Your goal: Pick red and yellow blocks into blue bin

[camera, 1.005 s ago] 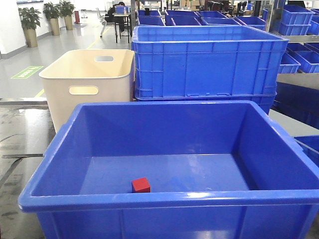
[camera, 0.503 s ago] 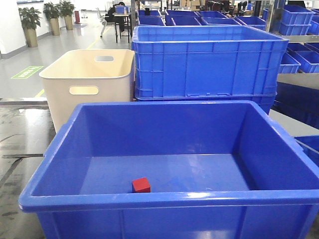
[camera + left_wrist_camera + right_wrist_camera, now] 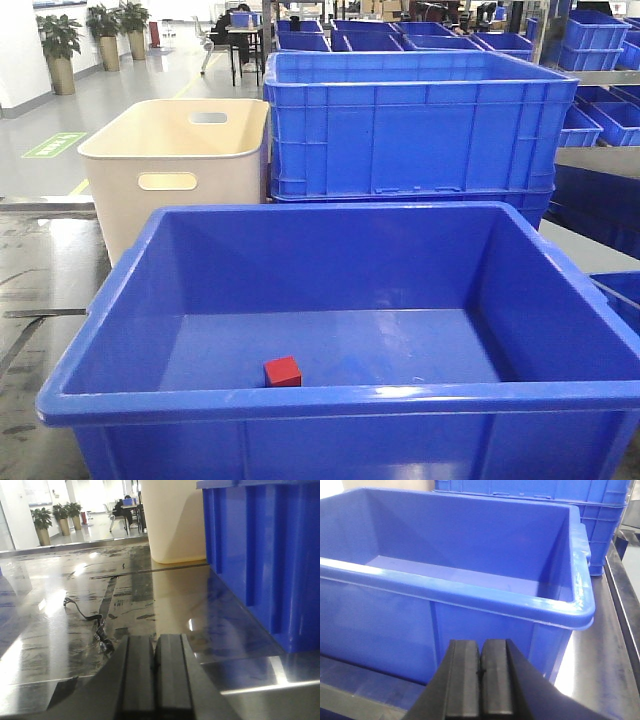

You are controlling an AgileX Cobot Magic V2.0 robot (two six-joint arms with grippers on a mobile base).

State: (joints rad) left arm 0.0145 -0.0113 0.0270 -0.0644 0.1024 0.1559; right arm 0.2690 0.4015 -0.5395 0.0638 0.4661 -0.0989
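Note:
The red cube point(image 3: 282, 371) lies on the floor of the glossy blue bin point(image 3: 330, 400), near its front wall. The yellow studded brick is out of view. My left gripper point(image 3: 155, 642) is shut and empty, low over the metal table to the left of the bin's outer wall point(image 3: 260, 555). My right gripper point(image 3: 480, 647) is shut and empty, just outside the bin's near right corner point(image 3: 570, 610). Neither gripper shows in the front view.
A cream tub point(image 3: 175, 160) with handle slots stands behind the bin at left, also in the left wrist view point(image 3: 170, 520). Ribbed blue crates point(image 3: 415, 125) are stacked behind. A dark cable point(image 3: 90, 620) lies on the shiny table ahead of my left gripper.

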